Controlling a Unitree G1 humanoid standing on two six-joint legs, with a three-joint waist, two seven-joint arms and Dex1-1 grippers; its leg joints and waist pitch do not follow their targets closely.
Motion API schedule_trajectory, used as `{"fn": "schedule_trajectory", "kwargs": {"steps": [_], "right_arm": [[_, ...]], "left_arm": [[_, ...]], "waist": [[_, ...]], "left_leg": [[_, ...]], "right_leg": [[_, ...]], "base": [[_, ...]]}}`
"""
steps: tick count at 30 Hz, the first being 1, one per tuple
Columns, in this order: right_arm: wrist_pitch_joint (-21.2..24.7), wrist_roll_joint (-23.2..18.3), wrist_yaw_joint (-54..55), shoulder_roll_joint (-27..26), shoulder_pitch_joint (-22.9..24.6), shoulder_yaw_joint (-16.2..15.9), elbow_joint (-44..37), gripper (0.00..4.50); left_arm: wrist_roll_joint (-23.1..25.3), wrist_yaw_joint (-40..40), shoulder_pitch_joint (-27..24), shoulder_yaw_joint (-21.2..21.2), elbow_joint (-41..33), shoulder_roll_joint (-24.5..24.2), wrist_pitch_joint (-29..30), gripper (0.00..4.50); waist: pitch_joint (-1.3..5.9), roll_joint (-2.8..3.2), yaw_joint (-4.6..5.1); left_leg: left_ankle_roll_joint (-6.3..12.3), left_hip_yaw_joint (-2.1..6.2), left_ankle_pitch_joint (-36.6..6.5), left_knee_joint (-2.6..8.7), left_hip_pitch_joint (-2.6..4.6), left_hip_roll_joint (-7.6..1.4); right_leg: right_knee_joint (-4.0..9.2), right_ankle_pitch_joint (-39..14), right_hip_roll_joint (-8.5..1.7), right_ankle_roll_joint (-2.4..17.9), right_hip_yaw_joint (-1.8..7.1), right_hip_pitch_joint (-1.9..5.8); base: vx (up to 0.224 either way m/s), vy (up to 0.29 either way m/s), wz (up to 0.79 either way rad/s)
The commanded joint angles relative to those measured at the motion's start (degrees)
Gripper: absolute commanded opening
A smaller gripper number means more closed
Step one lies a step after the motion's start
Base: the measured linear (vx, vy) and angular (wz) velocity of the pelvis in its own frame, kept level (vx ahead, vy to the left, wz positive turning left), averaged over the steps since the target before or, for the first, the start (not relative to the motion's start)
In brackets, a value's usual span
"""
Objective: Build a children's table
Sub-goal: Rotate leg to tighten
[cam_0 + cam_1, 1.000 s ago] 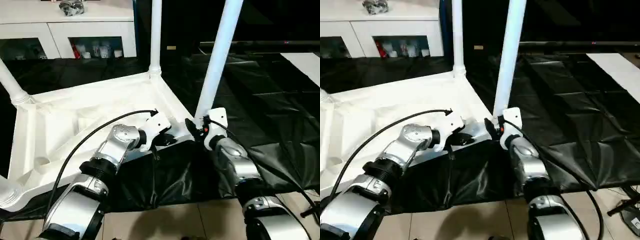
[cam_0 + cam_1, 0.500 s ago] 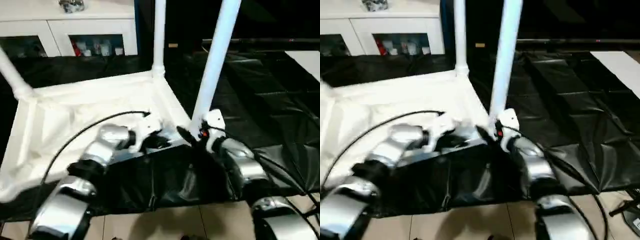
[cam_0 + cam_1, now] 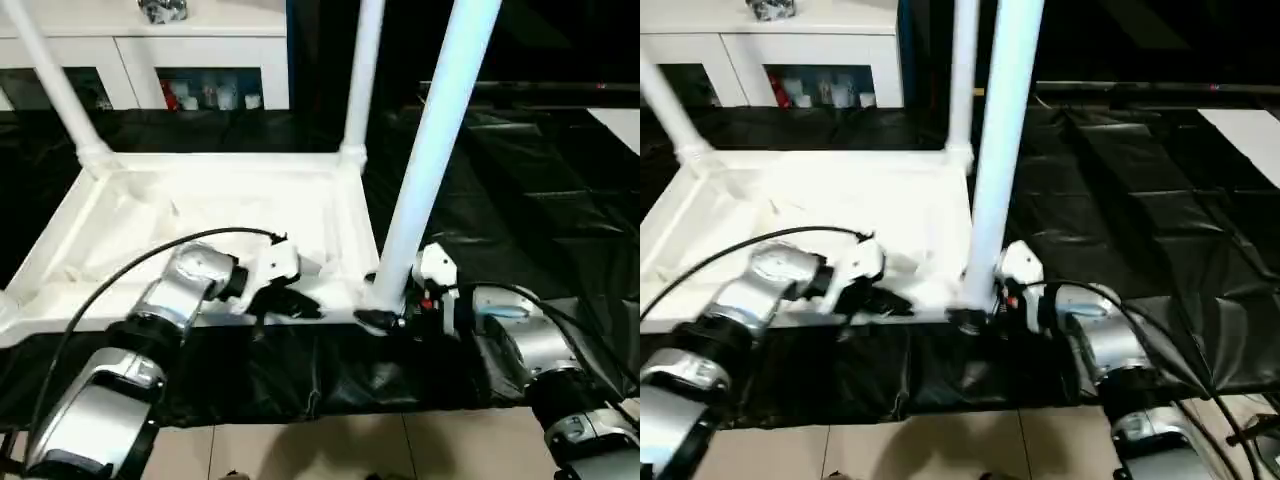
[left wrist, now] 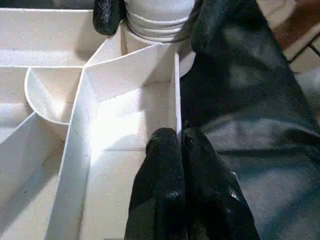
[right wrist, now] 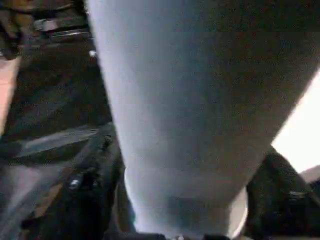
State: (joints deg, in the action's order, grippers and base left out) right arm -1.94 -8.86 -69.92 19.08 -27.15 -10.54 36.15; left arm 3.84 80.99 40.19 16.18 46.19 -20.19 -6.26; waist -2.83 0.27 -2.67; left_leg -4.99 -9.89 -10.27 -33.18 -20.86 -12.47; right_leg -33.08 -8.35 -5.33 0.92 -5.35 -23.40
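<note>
Light falls from above, and the tabletop (image 3: pixel 200 200) glares almost to blank white near its middle, more so in the right eye view. The black sheet (image 3: pixel 520 200) stays dim, with soft sheen along its creases. The near leg (image 3: pixel 430 150) takes a bluish cast. The left forearm (image 3: pixel 700 370) is slightly smeared by motion. In the right wrist view the leg is very close and out of focus; the left wrist view is sharp, with soft shadows between the ribs (image 4: pixel 80 130).
</note>
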Motion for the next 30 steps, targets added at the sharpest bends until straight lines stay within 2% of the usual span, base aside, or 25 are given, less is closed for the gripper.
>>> {"fn": "schedule_trajectory", "kwargs": {"steps": [1,7,11,13,14,15,16,17,18,20,22,23,25,27,30], "right_arm": [[1.1,0.7,-2.7,-0.7,0.4,-3.2,-0.9,2.95],[2.8,0.0,-4.0,-0.4,0.5,-4.2,-2.4,2.72],[3.2,-0.4,-2.9,-0.9,1.0,-3.4,-3.0,2.69],[2.8,-0.1,3.1,-2.8,1.2,-0.8,-1.8,2.69],[2.8,-0.1,3.1,-2.9,1.2,-0.7,-1.8,2.69],[2.0,1.0,10.1,-4.5,0.8,1.2,0.2,2.69],[1.5,1.9,14.9,-5.5,0.5,2.4,1.6,2.68],[0.9,2.1,20.1,-6.9,0.0,4.0,3.3,2.68],[0.9,2.1,26.2,-8.4,-0.7,5.8,5.4,2.68],[0.8,1.7,32.7,-10.2,-1.6,7.8,7.7,2.67],[0.6,1.8,37.4,-11.5,-2.3,8.9,9.2,2.67],[0.6,1.9,39.2,-12.0,-2.5,9.2,9.7,2.67],[0.1,3.9,46.2,-13.2,-3.8,9.0,11.8,2.67],[0.0,4.9,51.7,-14.2,-4.9,9.1,13.7,2.67],[-0.7,5.1,53.0,-14.8,-5.3,9.7,14.2,2.67]], "left_arm": [[0.1,1.0,1.2,1.6,0.0,0.9,-1.0,0.00],[0.1,2.0,2.0,1.6,1.3,0.6,-1.2,0.00],[-0.1,1.3,2.0,1.2,1.4,0.8,-0.7,0.00],[0.2,-2.6,2.1,0.3,1.4,1.7,0.6,0.00],[0.2,-2.7,2.1,0.3,1.4,1.8,0.6,0.00],[0.4,-7.2,2.3,-0.7,1.4,3.1,2.1,0.00],[0.5,-10.3,2.5,-1.4,1.5,4.0,3.1,0.00],[1.0,-13.6,2.5,-1.8,1.0,5.1,4.3,0.00],[1.3,-16.3,2.4,-1.9,0.4,6.4,5.4,0.00],[1.5,-19.0,2.1,-2.0,-0.4,8.1,6.5,0.00],[1.6,-20.9,1.9,-2.0,-0.8,9.7,7.2,0.00],[1.6,-21.8,1.9,-2.0,-0.9,10.5,7.4,0.00],[2.6,-24.5,1.6,-1.1,-0.9,12.8,7.2,0.00],[3.8,-26.5,1.5,-0.1,-0.8,14.3,6.5,0.00],[4.3,-27.0,1.4,0.4,-0.9,14.8,6.1,0.00]], "waist": [[3.71,0.17,-0.09],[3.80,0.15,-0.46],[3.82,-0.03,-0.62],[3.72,0.07,-0.56],[3.67,0.08,-0.50],[3.63,0.09,-0.47],[3.38,0.08,-0.09],[3.32,-0.05,0.16],[3.30,-0.08,0.27],[3.23,-0.13,0.84],[3.42,-0.16,1.36],[3.41,0.03,1.39],[3.64,0.01,1.38],[3.64,-0.11,1.55],[3.60,0.06,1.39]], "left_leg": [[3.56,-0.46,-15.9,3.96,0.44,-0.98],[3.36,-0.49,-14.8,3.90,0.44,-0.91],[3.37,-0.51,-14.3,3.85,0.47,-0.90],[3.13,-0.50,-14.7,3.91,0.46,-0.90],[2.87,-0.51,-15.0,3.93,0.47,-0.91],[2.63,-0.46,-15.4,3.97,0.55,-0.86],[1.26,-0.31,-16.9,4.06,0.82,-0.71],[0.76,-0.22,-17.6,4.10,0.83,-0.64],[0.44,-0.11,-18.5,4.09,1.07,-0.40],[0.41,-0.01,-19.1,4.12,1.06,-0.37],[0.72,0.10,-18.9,4.06,0.77,-0.28],[0.81,0.07,-18.7,4.07,0.75,-0.32],[1.49,-0.14,-17.6,3.98,0.67,-0.28],[1.59,-0.22,-17.1,3.96,0.64,-0.19],[2.07,-0.32,-17.2,3.97,0.68,-0.18]], "right_leg": [[3.71,-18.2,-2.54,12.8,2.38,3.08],[3.49,-16.5,-2.54,13.3,2.39,3.22],[3.50,-16.9,-2.58,13.0,2.38,3.22],[3.61,-17.8,-2.58,12.7,2.37,3.11],[3.66,-18.4,-2.62,12.6,2.40,3.05],[3.76,-19.3,-2.63,12.3,2.35,3.01],[4.14,-22.8,-2.89,11.2,2.39,2.73],[4.22,-24.4,-2.79,10.7,2.32,2.71],[4.75,-27.6,-2.79,9.3,2.10,2.65],[4.98,-29.2,-2.75,8.5,2.13,2.45],[4.97,-28.3,-2.68,8.4,2.07,2.60],[4.92,-27.6,-2.62,8.5,2.12,2.58],[4.60,-23.6,-2.46,9.5,2.26,2.59],[4.54,-23.0,-2.40,9.8,2.23,2.65],[4.75,-23.5,-2.46,9.4,2.24,2.69]], "base": [[0.000,0.000,0.00],[0.000,0.000,0.00],[0.000,0.000,0.00],[0.000,0.000,0.00],[0.000,0.000,0.00],[0.000,0.000,0.00],[0.000,0.000,0.00],[0.000,0.000,0.00],[0.000,0.000,0.00],[0.000,0.000,0.00],[0.000,0.000,0.00],[0.000,0.000,0.00],[0.000,0.000,0.00],[0.000,0.000,0.00],[0.000,0.000,0.00]]}}
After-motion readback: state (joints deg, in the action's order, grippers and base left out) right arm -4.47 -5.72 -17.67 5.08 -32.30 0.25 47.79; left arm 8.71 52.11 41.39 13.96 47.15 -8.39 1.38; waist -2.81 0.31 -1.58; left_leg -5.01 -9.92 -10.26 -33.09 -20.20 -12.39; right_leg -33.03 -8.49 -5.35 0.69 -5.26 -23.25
